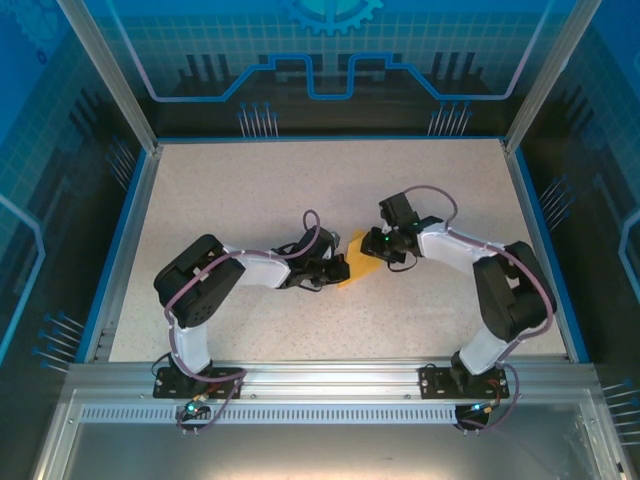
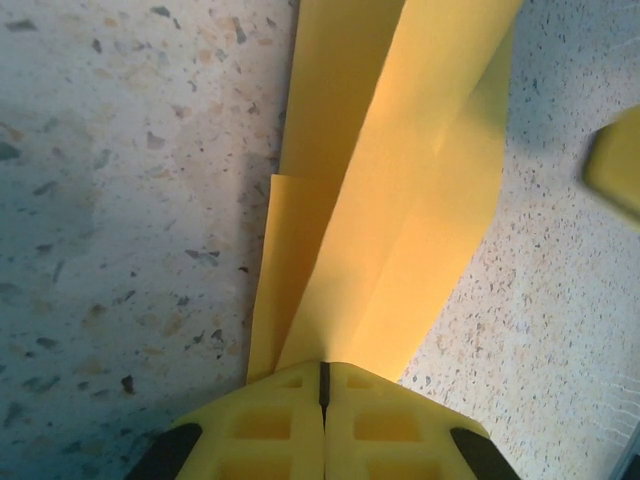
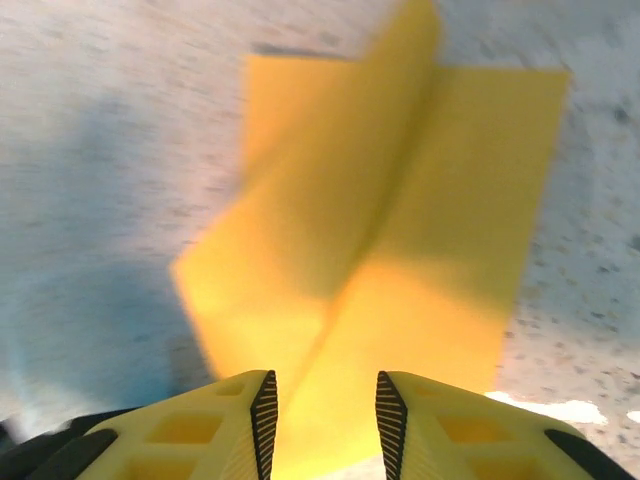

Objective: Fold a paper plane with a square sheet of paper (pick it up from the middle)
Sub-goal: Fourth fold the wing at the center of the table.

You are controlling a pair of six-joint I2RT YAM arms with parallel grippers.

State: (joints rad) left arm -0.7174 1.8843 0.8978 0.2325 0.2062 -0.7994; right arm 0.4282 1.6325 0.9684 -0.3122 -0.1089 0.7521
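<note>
Within blue walls [image 1: 60, 150] stands a speckled table [image 1: 250, 190]; paper [image 1: 360, 262] mid-table.

The sheet of paper [image 1: 362, 262] lies on the worktop [image 1: 250, 190] near its centre, between the two grippers. The left gripper [image 1: 338, 268] is at the sheet's left edge. In the left wrist view its fingers [image 2: 265, 425] meet on the near end of the sheet, which extends away from them. The right gripper [image 1: 385, 250] is at the sheet's right edge. Its fingers [image 3: 240, 420] straddle the sheet's near edge, apparently without contact; that view is blurred.
</note>
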